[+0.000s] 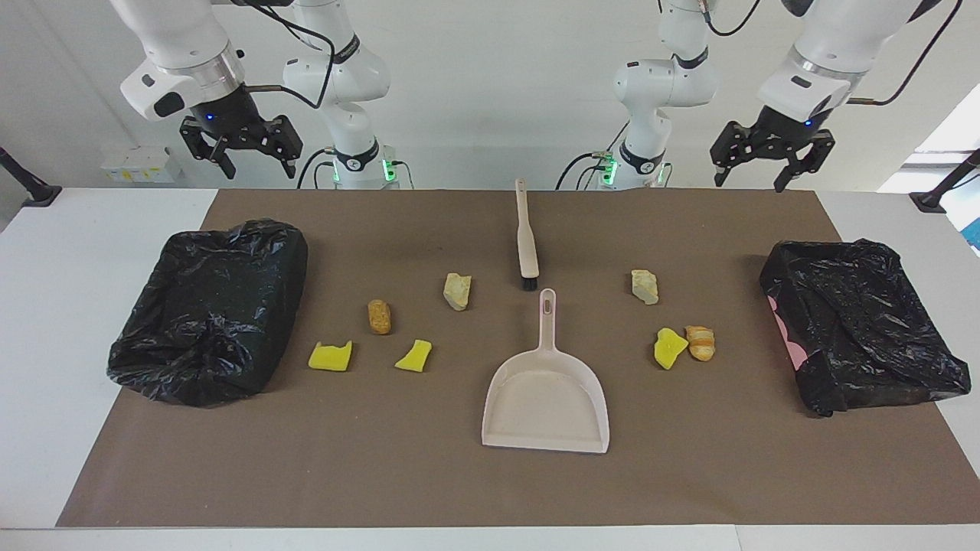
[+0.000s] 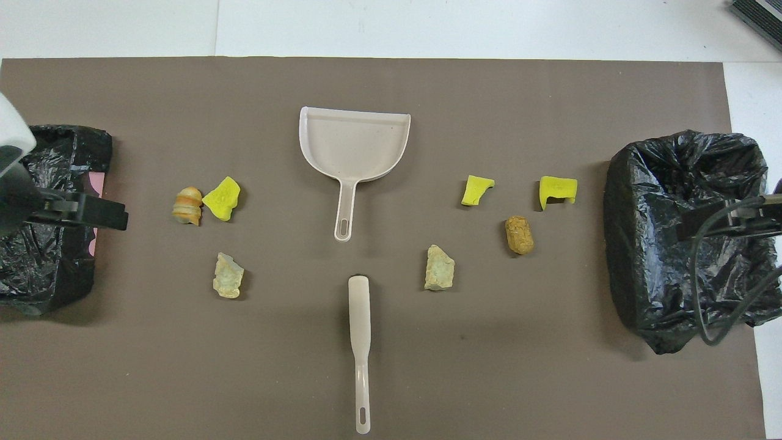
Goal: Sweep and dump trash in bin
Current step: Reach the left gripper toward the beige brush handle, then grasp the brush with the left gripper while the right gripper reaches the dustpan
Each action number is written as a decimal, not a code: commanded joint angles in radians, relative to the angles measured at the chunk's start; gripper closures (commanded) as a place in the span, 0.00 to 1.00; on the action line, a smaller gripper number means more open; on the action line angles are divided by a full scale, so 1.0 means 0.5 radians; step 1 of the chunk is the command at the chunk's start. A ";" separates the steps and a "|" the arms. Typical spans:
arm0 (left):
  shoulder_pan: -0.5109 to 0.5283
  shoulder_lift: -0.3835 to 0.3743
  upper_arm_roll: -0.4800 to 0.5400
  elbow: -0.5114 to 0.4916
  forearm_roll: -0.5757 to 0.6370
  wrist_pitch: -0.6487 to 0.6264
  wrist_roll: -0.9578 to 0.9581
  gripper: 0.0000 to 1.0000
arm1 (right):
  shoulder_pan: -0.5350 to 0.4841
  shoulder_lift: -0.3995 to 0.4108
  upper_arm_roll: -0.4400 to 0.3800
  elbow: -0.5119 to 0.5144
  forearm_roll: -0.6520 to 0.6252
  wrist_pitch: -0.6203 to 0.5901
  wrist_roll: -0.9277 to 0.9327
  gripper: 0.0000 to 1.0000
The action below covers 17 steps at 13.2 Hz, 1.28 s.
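Hanging with jaws wide and empty, the right gripper (image 1: 249, 157) is over one black-lined bin (image 1: 207, 310); seven trash bits (image 1: 457, 291) lie around the dustpan (image 1: 547, 398) and brush (image 1: 527, 237); the left gripper (image 1: 768, 163), jaws also wide, is near the other bin (image 1: 861, 325).

- A white worktop (image 1: 46, 321) carries a brown mat (image 1: 459, 482) covering most of it, leaving white margins at the edges.
- A plain white wall (image 1: 490, 92) rises along the robots' edge.
- Daylight enters through a window (image 1: 949, 130) at one corner.

Glossy crinkled plastic bin bags (image 1: 210, 310), smooth matt plastic dustpan (image 1: 545, 402), spongy yellow trash (image 1: 330, 357).
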 commanded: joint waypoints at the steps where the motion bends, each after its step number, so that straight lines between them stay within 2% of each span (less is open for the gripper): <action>1: -0.193 -0.200 0.023 -0.376 -0.012 0.162 -0.157 0.00 | 0.002 0.032 0.002 -0.023 0.033 0.009 -0.054 0.00; 3: -0.380 -0.210 0.023 -0.542 -0.012 0.242 -0.387 0.00 | 0.106 0.117 0.014 -0.020 0.030 0.055 0.004 0.00; 8: -0.748 -0.299 0.023 -0.944 -0.012 0.600 -0.838 0.00 | 0.363 0.341 0.027 -0.026 0.067 0.352 0.295 0.00; 11: -0.985 -0.299 0.023 -1.104 -0.012 0.742 -1.078 0.00 | 0.523 0.492 0.030 -0.023 0.119 0.493 0.580 0.00; 15: -1.181 -0.250 0.020 -1.245 -0.022 0.889 -1.311 0.00 | 0.707 0.666 0.030 -0.017 0.208 0.766 0.850 0.00; 17: -1.292 -0.237 0.020 -1.422 -0.022 1.109 -1.482 0.02 | 0.799 0.783 0.030 0.050 0.220 0.886 1.061 0.00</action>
